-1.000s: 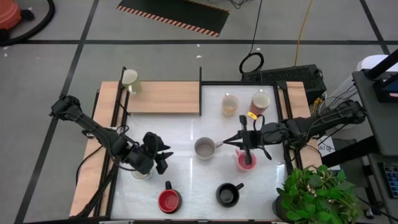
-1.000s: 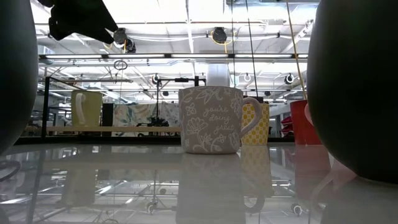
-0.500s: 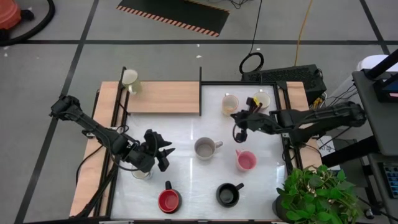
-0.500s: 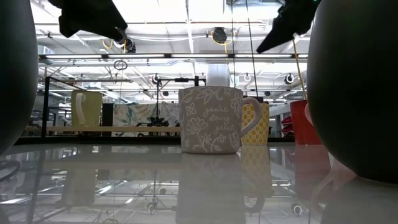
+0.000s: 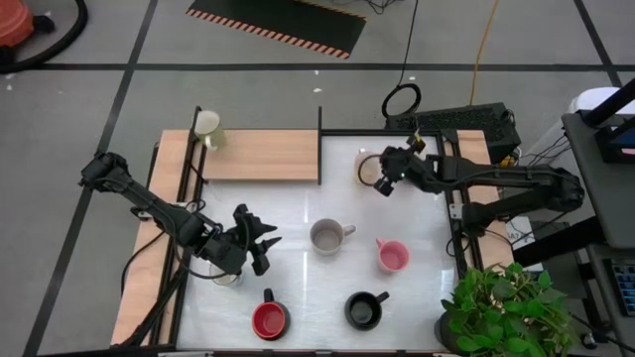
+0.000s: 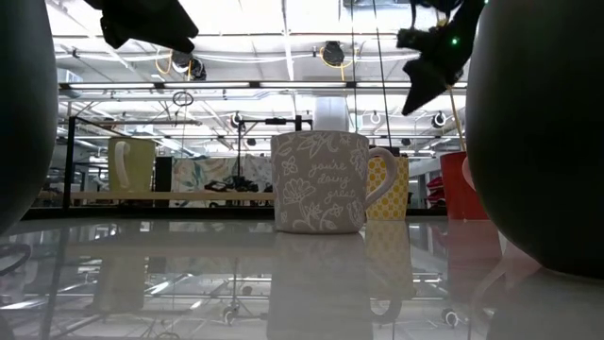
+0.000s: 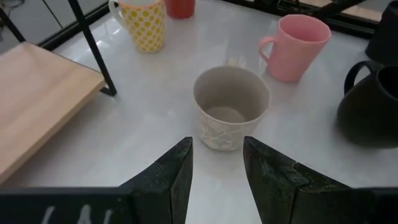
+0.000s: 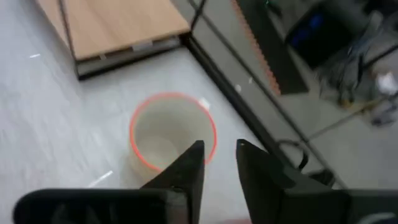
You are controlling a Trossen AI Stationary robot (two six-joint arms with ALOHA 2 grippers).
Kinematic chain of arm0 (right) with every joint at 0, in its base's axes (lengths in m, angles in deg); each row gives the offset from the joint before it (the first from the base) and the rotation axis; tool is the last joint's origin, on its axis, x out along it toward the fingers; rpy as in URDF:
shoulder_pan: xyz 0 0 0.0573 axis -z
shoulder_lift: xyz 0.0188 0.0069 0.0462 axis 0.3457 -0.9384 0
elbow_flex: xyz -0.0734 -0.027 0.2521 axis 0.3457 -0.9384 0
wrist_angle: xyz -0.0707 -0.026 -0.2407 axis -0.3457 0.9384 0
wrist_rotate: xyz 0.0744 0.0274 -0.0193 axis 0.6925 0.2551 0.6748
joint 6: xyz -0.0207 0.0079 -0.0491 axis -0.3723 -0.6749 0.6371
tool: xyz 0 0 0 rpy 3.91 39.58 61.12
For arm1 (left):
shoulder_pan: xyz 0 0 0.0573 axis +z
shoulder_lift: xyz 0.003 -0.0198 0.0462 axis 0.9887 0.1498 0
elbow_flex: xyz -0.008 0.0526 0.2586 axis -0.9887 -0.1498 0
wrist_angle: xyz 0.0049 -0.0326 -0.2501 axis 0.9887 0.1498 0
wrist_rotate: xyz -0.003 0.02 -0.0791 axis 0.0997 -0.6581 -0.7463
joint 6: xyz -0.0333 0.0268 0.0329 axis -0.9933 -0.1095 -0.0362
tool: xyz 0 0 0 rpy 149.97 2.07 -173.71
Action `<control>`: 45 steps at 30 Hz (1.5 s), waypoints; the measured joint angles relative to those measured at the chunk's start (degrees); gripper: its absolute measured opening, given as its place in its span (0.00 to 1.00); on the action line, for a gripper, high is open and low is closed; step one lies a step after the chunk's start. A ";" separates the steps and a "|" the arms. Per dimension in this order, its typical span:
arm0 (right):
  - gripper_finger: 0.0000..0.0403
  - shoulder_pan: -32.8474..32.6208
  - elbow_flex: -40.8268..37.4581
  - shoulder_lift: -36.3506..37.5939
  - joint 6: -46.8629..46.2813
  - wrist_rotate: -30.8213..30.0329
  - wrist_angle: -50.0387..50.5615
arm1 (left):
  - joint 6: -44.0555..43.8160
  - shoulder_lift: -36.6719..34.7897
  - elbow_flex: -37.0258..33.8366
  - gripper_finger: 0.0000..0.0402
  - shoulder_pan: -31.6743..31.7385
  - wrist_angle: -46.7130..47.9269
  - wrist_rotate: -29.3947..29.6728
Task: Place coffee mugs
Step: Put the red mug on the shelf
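Several coffee mugs stand upright on the white table. In the middle are a grey mug [image 5: 325, 236] [image 7: 230, 112] and a pink one [image 5: 392, 256]. Red [image 5: 269, 319] and black [image 5: 362, 310] mugs stand near the front, and a tan mug [image 5: 366, 165] [image 8: 171, 140] at the far side. A cream mug [image 5: 207, 127] stands on the wooden shelf [image 5: 263, 154]. My right gripper [image 5: 381, 184] [image 8: 219, 158] hovers slightly open just short of the tan mug, slanting down. My left gripper [image 5: 266, 248] [image 7: 217, 155] hangs open, left of the grey mug, nothing between its fingers.
A white mug [image 5: 226, 279] stands partly hidden below my left arm. A black post [image 5: 319, 144] ends the shelf beside the tan mug. A potted plant [image 5: 501, 307] fills the near right corner. My right arm covers the table's far right corner.
My right gripper has left its place above the pink mug. It has swung toward the table's far edge, to the tan mug, tipping from pointing left, nearly level, to slanting down. The pink mug stays upright where it was.
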 joint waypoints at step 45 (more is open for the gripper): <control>0.46 10.66 0.02 -6.08 -12.87 3.12 13.74 | 4.90 -0.02 0.00 0.36 7.45 -0.36 -0.08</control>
